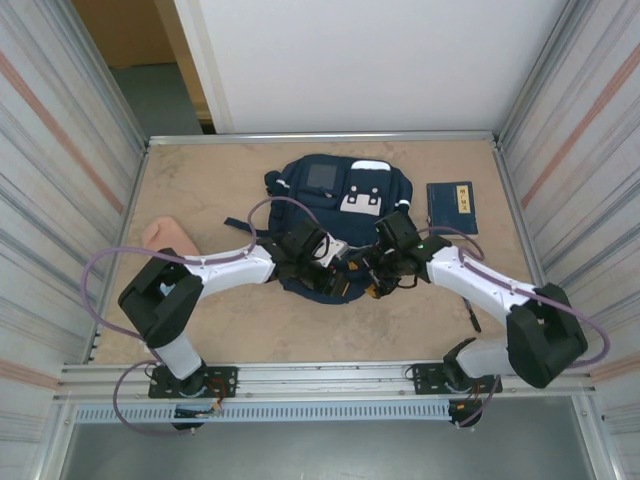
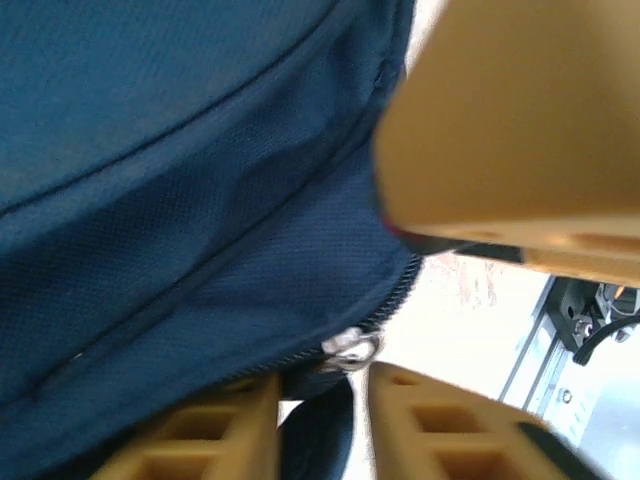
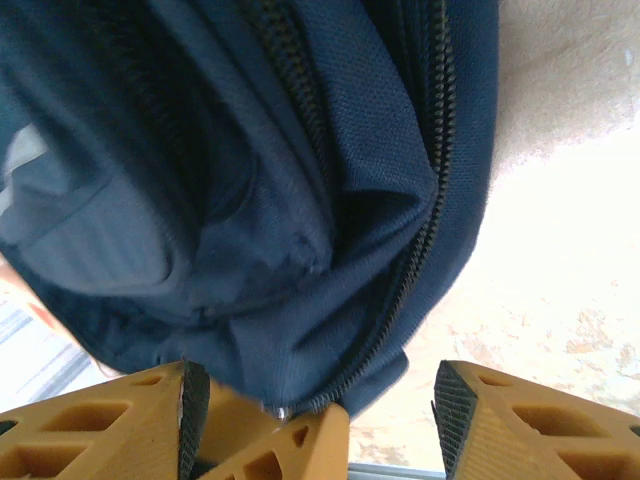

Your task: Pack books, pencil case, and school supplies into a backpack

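The navy backpack (image 1: pixel 335 190) lies flat mid-table, its near end bunched between both grippers. My left gripper (image 1: pixel 338 262) (image 2: pixel 322 385) is closing on the dark zipper pull tab (image 2: pixel 318 425), just below the metal slider ring (image 2: pixel 355 350). My right gripper (image 1: pixel 378 272) (image 3: pixel 312 385) stands open, with the backpack's zippered edge (image 3: pixel 400 290) between its wide-set fingers. The navy book (image 1: pixel 452 207) lies right of the backpack. A peach-pink lump (image 1: pixel 163 235) sits far left and a thin dark pen (image 1: pixel 472 316) near right. The light-blue oblong is out of view.
Metal rails (image 1: pixel 320 375) border the table on all sides. The right gripper's yellow finger (image 2: pixel 510 130) crowds the left wrist view, and the left gripper's finger (image 3: pixel 290 445) sits between the right gripper's fingers. Bare tabletop (image 1: pixel 330 335) lies near the front edge.
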{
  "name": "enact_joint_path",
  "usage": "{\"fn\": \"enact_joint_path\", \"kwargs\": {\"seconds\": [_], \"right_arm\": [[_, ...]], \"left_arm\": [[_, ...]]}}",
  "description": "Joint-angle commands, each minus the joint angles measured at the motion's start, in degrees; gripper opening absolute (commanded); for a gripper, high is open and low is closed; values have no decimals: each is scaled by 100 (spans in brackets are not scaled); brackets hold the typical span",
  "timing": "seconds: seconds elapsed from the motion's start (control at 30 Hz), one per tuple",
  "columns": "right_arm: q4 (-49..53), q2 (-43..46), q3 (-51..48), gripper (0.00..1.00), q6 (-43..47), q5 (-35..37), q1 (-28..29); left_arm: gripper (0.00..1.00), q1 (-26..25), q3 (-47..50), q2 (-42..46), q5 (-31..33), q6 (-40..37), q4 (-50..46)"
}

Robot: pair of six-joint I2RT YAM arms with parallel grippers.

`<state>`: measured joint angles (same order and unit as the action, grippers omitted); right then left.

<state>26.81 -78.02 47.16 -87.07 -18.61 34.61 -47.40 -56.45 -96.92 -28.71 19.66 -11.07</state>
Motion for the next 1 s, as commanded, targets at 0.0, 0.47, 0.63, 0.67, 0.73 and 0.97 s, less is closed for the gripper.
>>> {"fn": "enact_joint_path", "kwargs": {"seconds": [0.0, 0.47, 0.63, 0.67, 0.73, 0.97], "right_arm": [[-208, -307, 171, 58, -416, -118, 84], [100, -112, 48, 25, -487, 355, 98], [97, -144, 44, 19, -413, 366, 131], [76, -140, 37, 19, -419, 367, 129], [55, -146, 55, 19, -383, 301, 104], [-209, -165, 143, 44, 182, -130, -6]], "left_arm": [[10, -42, -67, -226, -120, -75, 345], [0, 33, 148, 867, -23, -723, -113], [0, 73, 246, 973, -22, -863, -105], [13, 72, 276, 982, 16, -820, -67], [31, 69, 406, 976, 36, -780, 131], [33, 1, 174, 498, 299, -1171, 26]]}}
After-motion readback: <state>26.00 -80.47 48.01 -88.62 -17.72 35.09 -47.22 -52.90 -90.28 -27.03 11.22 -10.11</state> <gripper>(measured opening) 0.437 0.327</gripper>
